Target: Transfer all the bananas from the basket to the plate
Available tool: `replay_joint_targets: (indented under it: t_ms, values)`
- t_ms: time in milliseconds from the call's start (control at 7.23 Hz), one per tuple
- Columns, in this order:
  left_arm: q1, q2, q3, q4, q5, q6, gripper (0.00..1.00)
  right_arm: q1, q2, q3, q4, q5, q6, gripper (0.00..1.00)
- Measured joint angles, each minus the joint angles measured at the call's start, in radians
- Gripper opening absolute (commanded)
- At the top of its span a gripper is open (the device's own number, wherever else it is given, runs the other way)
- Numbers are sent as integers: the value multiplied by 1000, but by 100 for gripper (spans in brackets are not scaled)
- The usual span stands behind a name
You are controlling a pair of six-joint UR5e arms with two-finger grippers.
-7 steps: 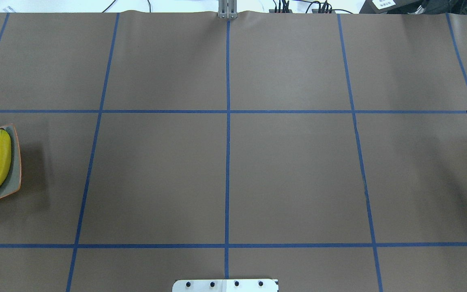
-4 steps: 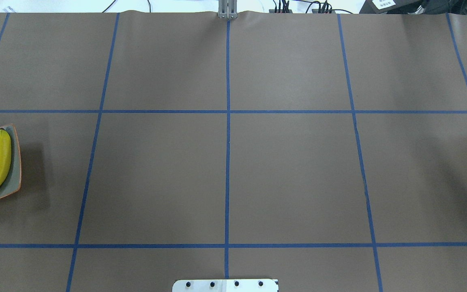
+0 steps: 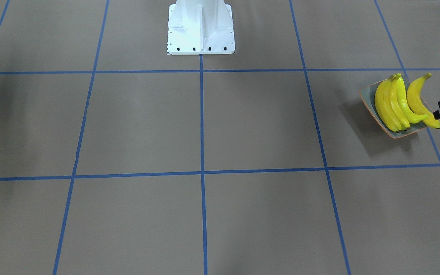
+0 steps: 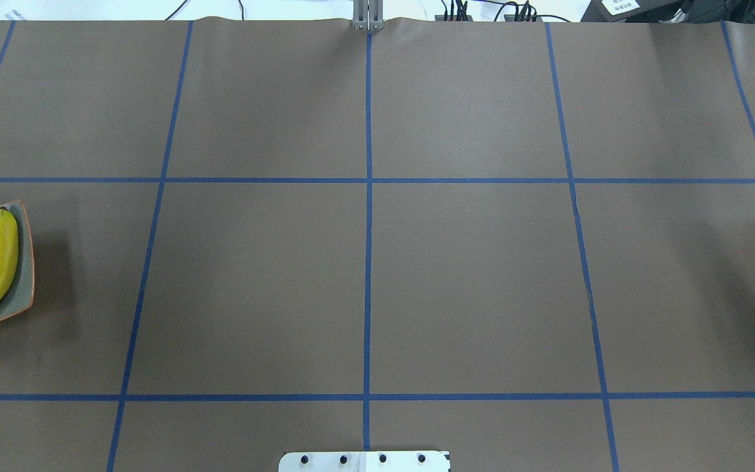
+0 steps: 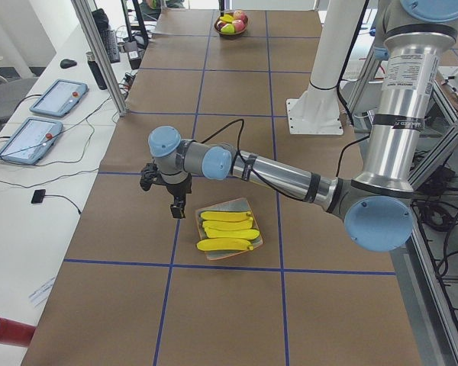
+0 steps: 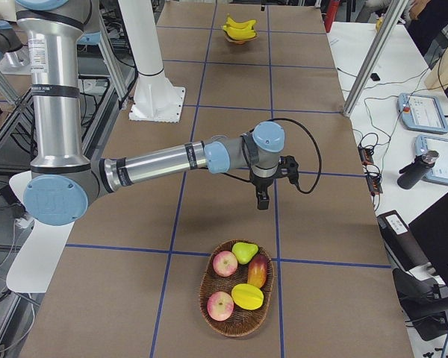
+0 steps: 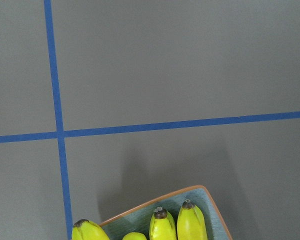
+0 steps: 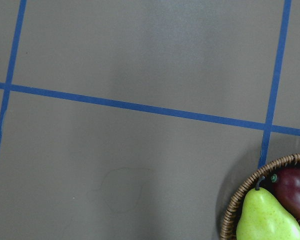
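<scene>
Jaws on the left gripper (image 5: 176,212) are pointing down just beside the plate (image 3: 368,98). I cannot tell whether they are spread or closed, though nothing is visibly hanging from them. The right gripper (image 6: 261,201) is hovering near the basket (image 8: 231,207) by the table's right edge, and its grip is equally impossible to tell.

All four bananas (image 3: 395,103) are lying on the plate by the table's left edge, about midway along it. The basket is showing only a pear (image 8: 264,217), apples and other fruit, so the transfer is looking finished.

Trouble is sitting with the outermost banana (image 3: 418,100). It is resting across the plate's rim rather than inside it, overhanging toward the left edge. In the front-facing view the left gripper is appearing right at that banana's end; whether they are touching, I cannot tell. An arm pulling away low or sideways is risking clipping that end and rolling the banana onto the table. A nudge to the glossy plate is likewise risking shifting the whole pile.
</scene>
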Motion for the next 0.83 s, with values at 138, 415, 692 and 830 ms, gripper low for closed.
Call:
replay_joint_targets:
  t_ms: [138, 415, 692, 830]
  values:
    - [0, 1, 0, 0, 1, -1, 100, 6, -1, -4, -9, 0, -16, 100]
    - [0, 1, 1, -1, 2, -5, 100, 18, 0, -5, -33, 2, -24, 100]
    - [0, 1, 3, -1, 3, -6, 100, 22, 0, -5, -42, -1, -16, 100]
    - [0, 1, 2, -1, 3, -6, 100, 23, -2, -6, -41, -3, -12, 100]
